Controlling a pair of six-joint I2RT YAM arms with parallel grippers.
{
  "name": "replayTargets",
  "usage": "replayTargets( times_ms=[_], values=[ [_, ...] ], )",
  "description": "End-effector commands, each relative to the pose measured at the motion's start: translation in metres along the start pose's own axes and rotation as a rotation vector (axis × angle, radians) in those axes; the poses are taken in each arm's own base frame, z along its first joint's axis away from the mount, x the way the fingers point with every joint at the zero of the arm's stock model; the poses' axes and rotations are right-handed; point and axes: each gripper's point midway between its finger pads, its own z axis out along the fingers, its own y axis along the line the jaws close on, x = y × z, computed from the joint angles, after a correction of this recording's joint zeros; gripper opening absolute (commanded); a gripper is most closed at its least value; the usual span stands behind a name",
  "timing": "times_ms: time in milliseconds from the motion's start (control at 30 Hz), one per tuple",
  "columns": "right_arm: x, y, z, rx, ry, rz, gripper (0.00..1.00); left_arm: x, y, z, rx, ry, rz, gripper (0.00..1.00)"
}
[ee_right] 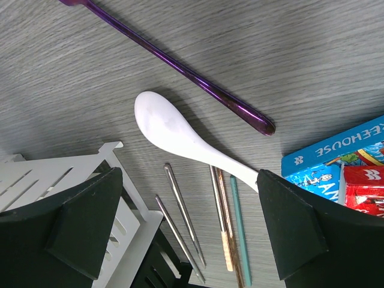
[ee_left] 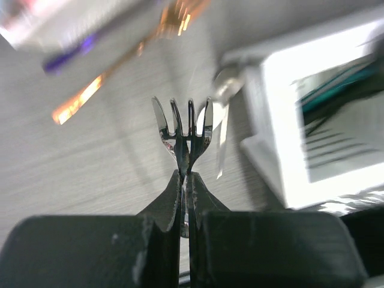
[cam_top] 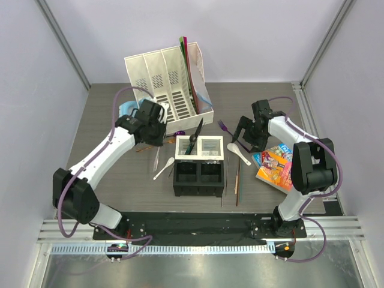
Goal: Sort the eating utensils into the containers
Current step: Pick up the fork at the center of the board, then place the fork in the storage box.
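Left tool [ee_left: 185, 177] clamped on metal fork [ee_left: 181, 144] neck; tines project forward.

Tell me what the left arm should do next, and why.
Probably swing the metal fork to the right, over the caddy. The left fingers are already shut on the fork's neck, and the caddy stands just to that side.

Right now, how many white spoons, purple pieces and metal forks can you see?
White spoons: 2
Purple pieces: 2
Metal fork: 1
Total: 5
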Motion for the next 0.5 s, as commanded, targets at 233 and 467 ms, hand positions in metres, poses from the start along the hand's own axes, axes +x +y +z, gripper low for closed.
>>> replayTargets(
  times_ms=[233, 467],
  values=[
    [-0.011, 0.016, -0.01, -0.046, -0.045, -0.015, 1.0, -0.107, -0.065, -0.096, 0.296, -0.325, -0.006, 0.0],
    [-0.013, 0.018, -0.011, -0.053, -0.054, -0.006, 1.0, -0.116, -0.114, -0.081, 0.401, -0.321, 0.059, 0.0]
  ],
)
